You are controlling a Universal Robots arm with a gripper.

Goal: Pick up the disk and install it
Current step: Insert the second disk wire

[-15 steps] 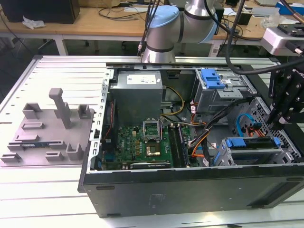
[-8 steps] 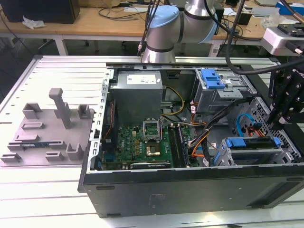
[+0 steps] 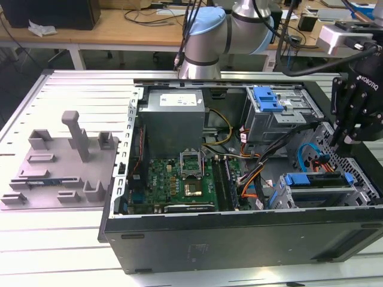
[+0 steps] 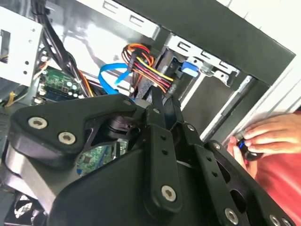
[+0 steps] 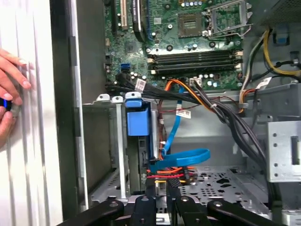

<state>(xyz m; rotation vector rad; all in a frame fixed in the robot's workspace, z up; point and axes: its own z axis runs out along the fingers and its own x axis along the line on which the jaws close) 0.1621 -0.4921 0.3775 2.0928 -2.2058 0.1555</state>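
My black metal-fingered gripper [image 5: 161, 186], pinched narrow and empty, hangs by loose blue and orange cables [image 5: 183, 157]; I could snag them.

The computer case [image 3: 239, 239] is black outside, grey metal within. Its circuit board [image 3: 179, 179] is green. The disk [image 3: 314, 179] shows a bright blue frame. A flat cable [image 5: 186, 157] is light blue; the wire bundle [image 4: 148, 68] is red, orange, yellow and black. The stand [image 3: 60, 167] is plain grey on a white slatted surface [image 3: 54, 251]. The end effector [image 3: 353, 140] is black.

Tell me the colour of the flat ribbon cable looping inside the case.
Bright blue flat ribbon cable, clearest in the first wrist view.
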